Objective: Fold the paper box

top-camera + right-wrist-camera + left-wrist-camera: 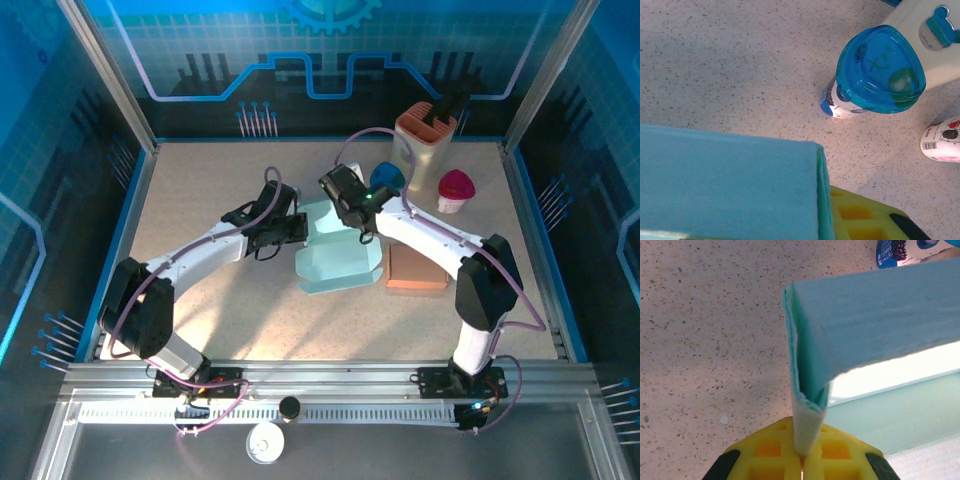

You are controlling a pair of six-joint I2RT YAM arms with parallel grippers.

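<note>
Right, on the overhead feed the speckled desk (200, 200) spans the whole cell. The pale teal paper box (340, 262) sits about mid-desk, partly formed, with both arms reaching in from either side. Touching its right side is a flat brown block (415, 268).

At the back, right of centre, stands a tall beige container (422, 140) with an orange rim. Just near of it are a blue-lidded cup (387, 178) and, further right, a small white cup with a pink lid (455, 190).

My left pincer (297, 231) is at the box's far-left corner. On the left wrist feed its yellow pads (770, 450) are pressed together on an upright doubled flap of the box (880, 315), pinched tight at the fold.

My right pincer (365, 234) is at the box's far edge. On its wrist feed one yellow pad (860, 215) shows just behind a teal wall (730, 185), and I cannot tell whether it is clamped.
</note>
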